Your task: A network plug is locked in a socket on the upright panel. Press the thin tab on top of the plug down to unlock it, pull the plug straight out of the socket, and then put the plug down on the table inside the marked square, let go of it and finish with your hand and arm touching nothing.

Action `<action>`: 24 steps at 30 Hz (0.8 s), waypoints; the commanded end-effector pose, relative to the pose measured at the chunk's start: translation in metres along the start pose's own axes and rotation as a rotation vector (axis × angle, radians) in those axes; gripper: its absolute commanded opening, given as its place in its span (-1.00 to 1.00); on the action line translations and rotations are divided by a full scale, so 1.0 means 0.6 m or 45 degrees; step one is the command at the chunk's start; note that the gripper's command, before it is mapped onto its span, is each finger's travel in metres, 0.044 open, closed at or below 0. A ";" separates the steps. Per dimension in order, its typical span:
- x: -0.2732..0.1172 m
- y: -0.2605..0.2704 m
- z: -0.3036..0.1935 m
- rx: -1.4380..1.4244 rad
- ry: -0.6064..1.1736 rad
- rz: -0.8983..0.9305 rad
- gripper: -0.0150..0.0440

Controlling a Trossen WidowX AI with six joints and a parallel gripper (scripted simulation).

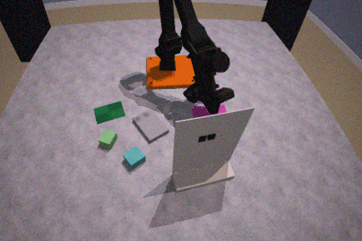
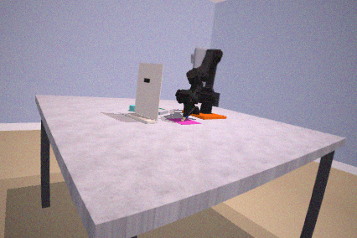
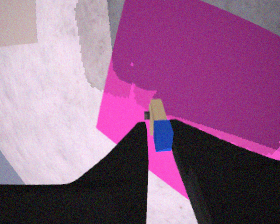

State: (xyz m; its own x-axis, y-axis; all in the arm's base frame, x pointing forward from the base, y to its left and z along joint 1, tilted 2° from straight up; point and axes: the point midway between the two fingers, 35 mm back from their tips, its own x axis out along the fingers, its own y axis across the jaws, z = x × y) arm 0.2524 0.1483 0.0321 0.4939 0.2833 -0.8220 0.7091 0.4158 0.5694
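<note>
The plug, a tan body with a blue end [image 3: 163,135], is between the fingertips over the magenta square [image 1: 199,112] [image 2: 191,122] [image 3: 206,65]. A small dark piece shows at its left side. My gripper [image 2: 184,116] [image 3: 156,128] points down, slightly open; a narrow gap shows between the left finger and the plug, and the right finger is close beside or against it. The plug's tan end is low at the square in the exterior view; whether it lies flat is not clear. The upright panel [image 1: 212,152] [image 2: 150,95] has dark socket openings and no plug in them.
The panel stands close to the square and hides part of it in the top view. A grey slab [image 1: 150,126], a dark green patch [image 1: 110,112], a light green block [image 1: 108,138] and a teal block [image 1: 134,157] lie to the side. The arm's base is on an orange plate [image 1: 183,81].
</note>
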 end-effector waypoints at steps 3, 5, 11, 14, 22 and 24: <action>0.000 0.000 0.000 0.000 0.000 0.000 0.04; 0.000 0.000 0.000 0.000 0.000 0.000 0.04; -0.007 0.001 0.001 0.000 0.000 0.000 0.04; -0.012 0.001 0.001 0.001 -0.001 -0.001 0.04; -0.025 0.002 0.002 0.002 -0.002 -0.003 0.04; -0.028 0.002 0.002 0.002 -0.002 -0.003 0.04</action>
State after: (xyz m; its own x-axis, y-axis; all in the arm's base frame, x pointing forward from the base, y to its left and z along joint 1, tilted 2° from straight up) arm 0.2471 0.1444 0.0429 0.4919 0.2804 -0.8242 0.7121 0.4152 0.5662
